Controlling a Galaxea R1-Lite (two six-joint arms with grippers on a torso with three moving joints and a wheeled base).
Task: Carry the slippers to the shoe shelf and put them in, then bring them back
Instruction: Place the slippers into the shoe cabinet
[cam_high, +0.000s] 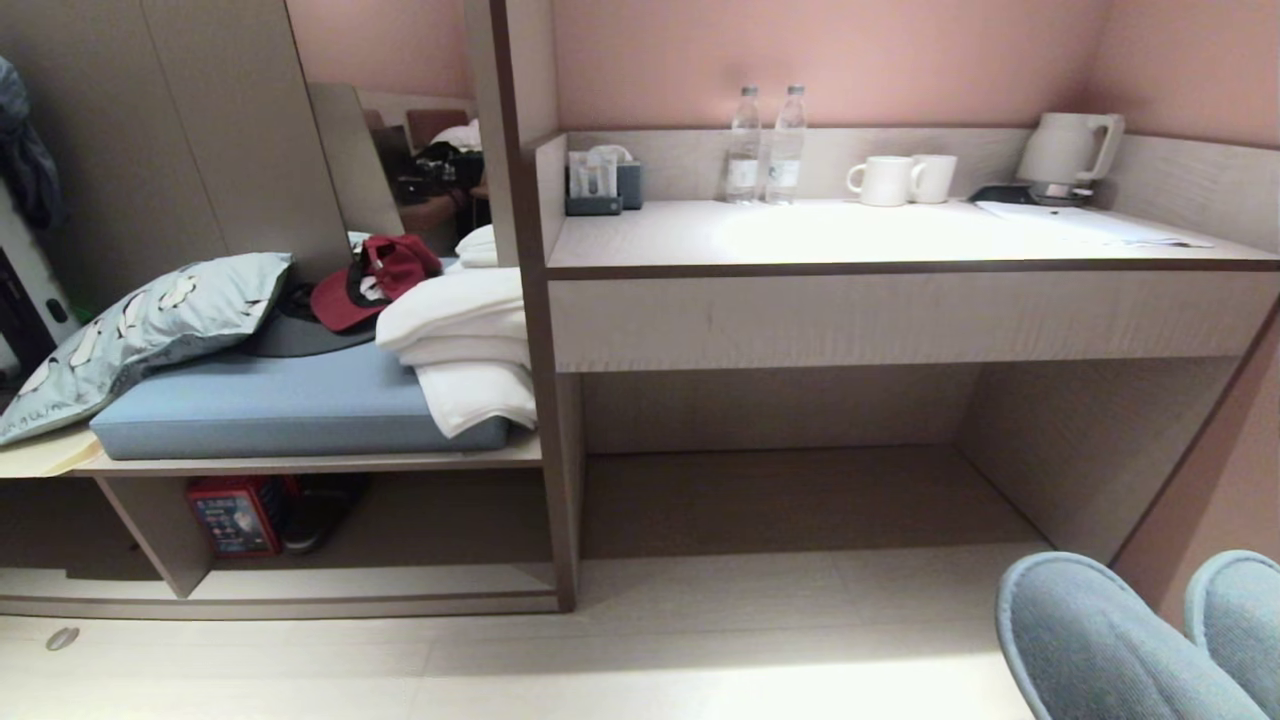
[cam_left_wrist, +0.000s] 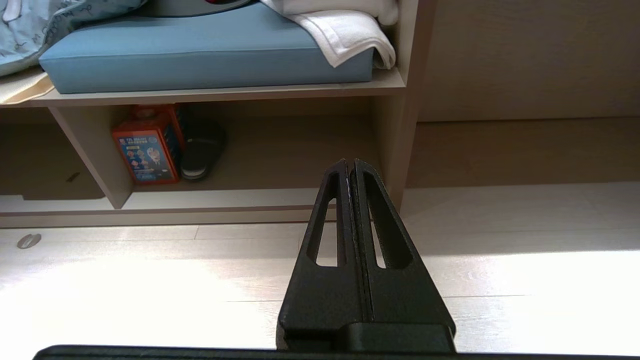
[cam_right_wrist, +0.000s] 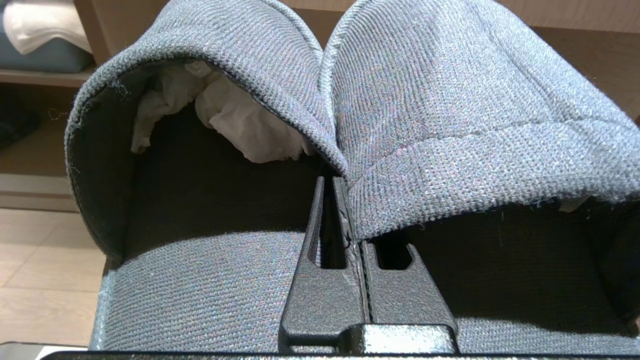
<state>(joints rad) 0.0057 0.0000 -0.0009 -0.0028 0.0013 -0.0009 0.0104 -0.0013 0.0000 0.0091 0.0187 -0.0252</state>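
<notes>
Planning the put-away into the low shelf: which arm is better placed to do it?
Right, probably. The right end effector is shut on the slippers, pinching their inner edges together. The left end effector is shut and empty, facing the shoe shelf.

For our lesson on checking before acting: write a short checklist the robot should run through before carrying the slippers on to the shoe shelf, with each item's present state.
1. Right tool shut on the slippers, pinching their adjoining inner edges: ok.
2. Both slippers held together, toes forward: ok.
3. Left tool shut and holding nothing: ok.
4. Shoe shelf in sight, low on the left under the blue cushion: ok.
5. Free room in the shelf right of the red box and dark shoe: ok.
6. Grip firm enough for the drive: cannot tell.
</notes>
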